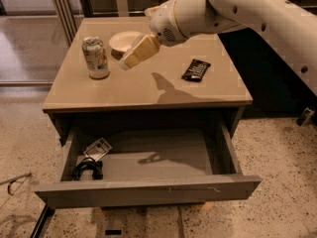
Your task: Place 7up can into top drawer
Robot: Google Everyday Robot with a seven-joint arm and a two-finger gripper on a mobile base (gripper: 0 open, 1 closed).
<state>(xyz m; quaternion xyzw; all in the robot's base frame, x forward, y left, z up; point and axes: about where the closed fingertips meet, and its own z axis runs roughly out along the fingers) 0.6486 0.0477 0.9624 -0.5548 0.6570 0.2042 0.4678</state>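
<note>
The 7up can (96,57) stands upright on the left part of the tan cabinet top (148,86). It is silver-white with green and red marks. My gripper (130,58) hangs above the top, a short way right of the can and in front of the white bowl (124,40), apart from the can. The white arm reaches in from the upper right. The top drawer (148,192) is pulled out wide below the cabinet top, its grey front panel nearest the camera.
A black wrapped snack bar (196,69) lies on the right part of the top. Inside the drawer's left end lie a black cable (87,168) and a small packet (97,148). Glass panels with metal posts (59,6) stand at the back left. Speckled floor lies around.
</note>
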